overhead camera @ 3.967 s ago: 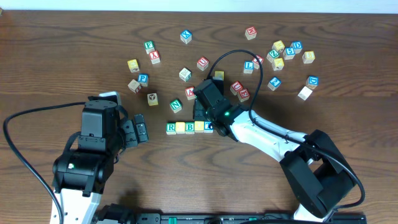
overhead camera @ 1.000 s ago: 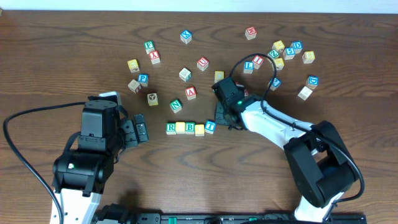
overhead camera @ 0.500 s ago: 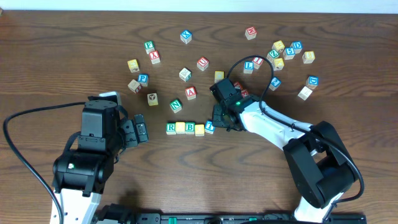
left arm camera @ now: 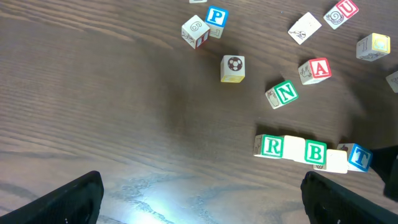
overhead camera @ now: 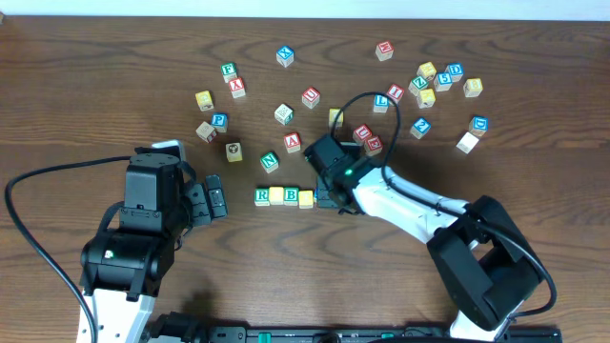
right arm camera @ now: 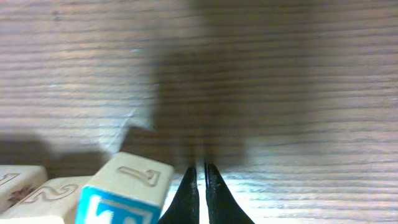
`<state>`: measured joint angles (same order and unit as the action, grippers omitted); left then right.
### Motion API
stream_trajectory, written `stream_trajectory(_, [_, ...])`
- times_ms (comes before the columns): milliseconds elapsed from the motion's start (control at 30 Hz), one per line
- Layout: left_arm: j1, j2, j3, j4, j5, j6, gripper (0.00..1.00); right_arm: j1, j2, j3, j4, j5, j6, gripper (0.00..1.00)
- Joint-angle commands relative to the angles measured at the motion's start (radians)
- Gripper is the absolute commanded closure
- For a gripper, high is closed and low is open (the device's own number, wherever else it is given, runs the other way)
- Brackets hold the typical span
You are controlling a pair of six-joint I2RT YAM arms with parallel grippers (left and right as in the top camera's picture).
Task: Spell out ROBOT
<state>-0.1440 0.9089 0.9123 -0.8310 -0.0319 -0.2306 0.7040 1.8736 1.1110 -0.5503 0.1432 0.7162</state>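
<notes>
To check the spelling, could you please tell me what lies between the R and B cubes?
A yellow cube, touching both, as the overhead view shows.

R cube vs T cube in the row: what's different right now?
Letter colour: the R cube is green, the T cube blue. Pose: the R cube sits square with the row; the T cube is twisted out of line. Place: the R cube starts the row, the T cube ends it, beside the shut right gripper. Both are small wooden letter cubes.
</notes>
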Motion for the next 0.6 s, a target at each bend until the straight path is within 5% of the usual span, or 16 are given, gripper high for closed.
stream_trajectory(0, [0.005,0.000,0.022,-0.002,-0.005,0.013,0.00,0.008,-0.030,-0.008,0.008,0.046,0.020,0.99])
stream_trajectory(567, [0.005,0.000,0.022,-0.002,-0.005,0.012,0.00,0.009,-0.030,-0.008,0.037,0.064,0.000,0.99])
